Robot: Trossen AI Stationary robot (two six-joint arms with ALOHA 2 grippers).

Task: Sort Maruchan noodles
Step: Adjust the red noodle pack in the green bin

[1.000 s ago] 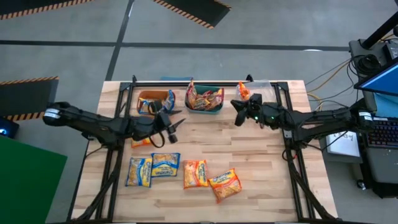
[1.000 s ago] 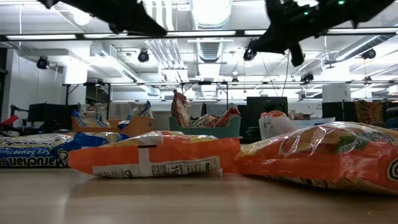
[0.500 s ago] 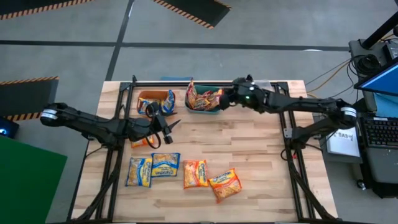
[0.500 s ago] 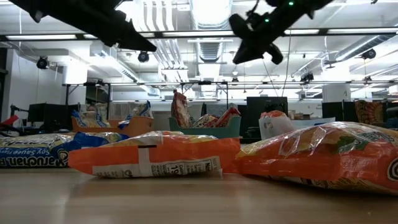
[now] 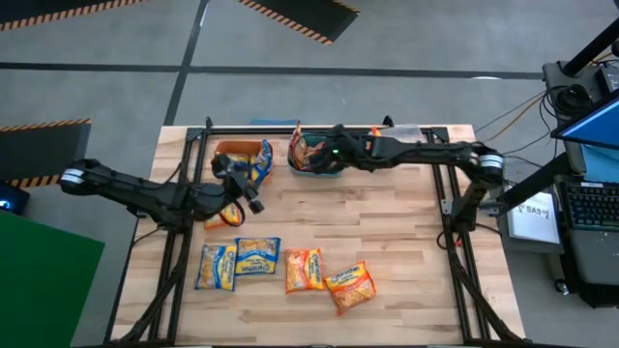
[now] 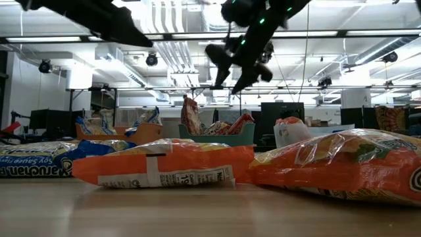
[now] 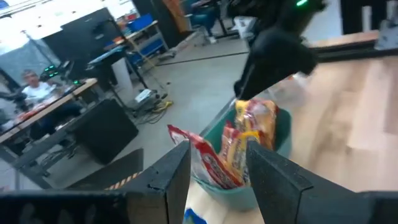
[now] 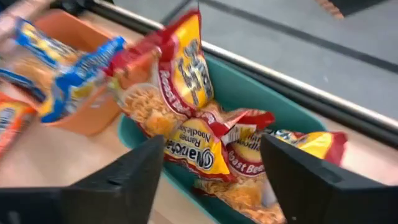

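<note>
Our right gripper [image 8: 205,186], fingers spread and empty, hangs above the green plastic bin [image 5: 316,170] of maroon glossy ramen packets [image 8: 186,93] at twelve o'clock, and we could snag an upright packet and spill it.

Green bin's [image 8: 292,112] far end in view.
</note>
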